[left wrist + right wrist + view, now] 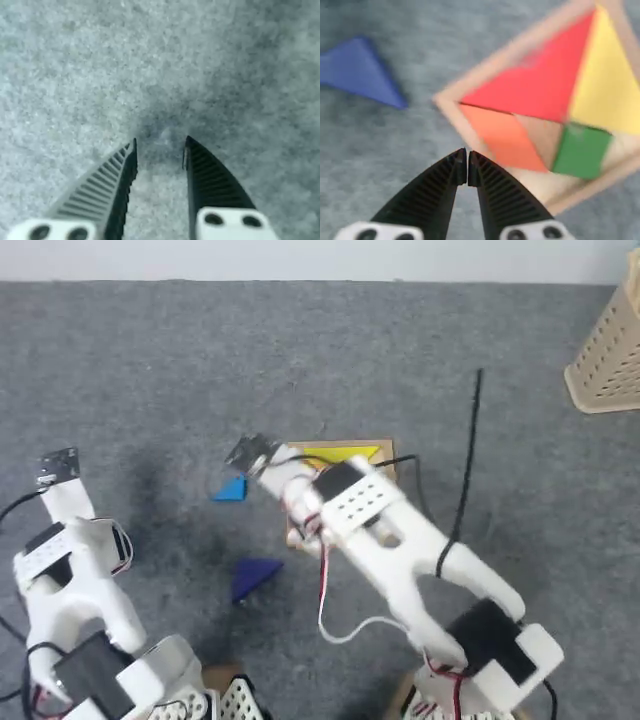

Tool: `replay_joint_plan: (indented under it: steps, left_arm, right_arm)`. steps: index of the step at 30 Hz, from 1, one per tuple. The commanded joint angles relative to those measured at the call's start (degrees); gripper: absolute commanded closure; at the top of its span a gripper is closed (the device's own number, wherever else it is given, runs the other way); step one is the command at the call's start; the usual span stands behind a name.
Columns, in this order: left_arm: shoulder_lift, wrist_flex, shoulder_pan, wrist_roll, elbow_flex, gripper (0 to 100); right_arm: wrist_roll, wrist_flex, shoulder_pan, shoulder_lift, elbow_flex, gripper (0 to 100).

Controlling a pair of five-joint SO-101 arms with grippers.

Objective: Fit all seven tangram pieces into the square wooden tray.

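**High view.** The right gripper (250, 452) lies at frame centre, just past the upper-left corner of the square wooden tray (345, 443). Its arm crosses the tray and hides most of it, so a strip of rim and part of a yellow triangle (335, 454) are what is exposed; the pieces under the arm cannot be read here. Two pieces rest outside the tray on the grey mat (300, 340): a light blue triangle (231, 488) just left of the tray, and a dark blue triangle (255, 577) lower in the frame, well apart from it. The left gripper (58, 468) stands at the left edge, far from the tray. A black cable (470, 460) runs right of centre, and a perforated beige object (610, 340) is cut off at the upper-right edge. **Right wrist view.** The right gripper's fingers (445, 185) are pressed together tip to tip over the mat, just beside a tray corner. Inside the tray lie a red triangle (535, 80), the yellow triangle, an orange piece (502, 137) with a blurred outline, and a green square (580, 150), with bare wood between the last two. The tray's far side is cut off. A blue triangle (360, 72) sits at upper left; which of the two it is cannot be told. **Left wrist view.** The left gripper's fingers (120, 175) are spread apart above bare mat.
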Motion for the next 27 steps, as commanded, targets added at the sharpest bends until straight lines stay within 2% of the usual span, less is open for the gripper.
replay_joint_plan:
  steps: [1, 6, 12, 19, 27]
  left_arm:
    - [-2.29, -0.88, 0.18, -0.62, -0.22, 85]
    - [-2.29, -0.88, 0.18, -0.62, -0.22, 85]
    - [-2.29, -0.88, 0.18, -0.62, -0.22, 85]
    - [-2.29, -0.88, 0.18, -0.62, -0.22, 85]
    - [-2.29, -0.88, 0.18, -0.62, -0.22, 85]
  right_arm:
    - [-0.44, 0.66, -6.11, -4.09, -0.35, 98.9]
    - [0.35, 0.57, -10.15, -3.91, -0.35, 98.0]
    - [1.76, -0.13, -16.75, -3.56, -0.26, 84.6]
    - [1.85, -4.97, -20.0, 1.98, -1.05, 84.2]
    - [1.58, -5.14, -20.88, 12.7, -10.11, 83.9]
